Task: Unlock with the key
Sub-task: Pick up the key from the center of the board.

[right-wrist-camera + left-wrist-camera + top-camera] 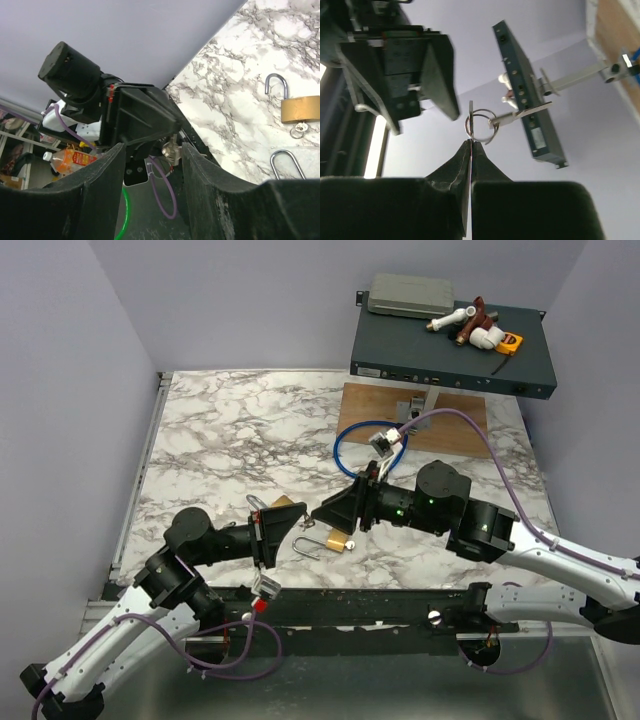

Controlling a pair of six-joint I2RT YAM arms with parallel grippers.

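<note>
In the left wrist view my left gripper (pixel 470 141) is shut on the key (pixel 470 111), a thin silvery blade seen edge-on. Its wire ring (pixel 481 126) carries a second slim key (pixel 520 114) that juts to the right. From above, the left gripper (pixel 288 523) faces my right gripper (pixel 318 516) across a small gap. The right gripper (pixel 152 147) is open and empty, with the left gripper (pixel 140 117) beyond its fingers. One brass padlock (pixel 283 503) (pixel 300 107) lies with its shackle open. A second padlock (pixel 337 540) lies under the right gripper, its shackle (pixel 287 162) also open.
A small key ring (pixel 298 129) lies at the farther padlock's base. At the back stand a dark network box (pixel 450 350) with pipe fittings on it and a wooden board (pixel 415 418) with a blue cable loop (pixel 350 440). The marble table (pixel 220 450) ends at a black near rail.
</note>
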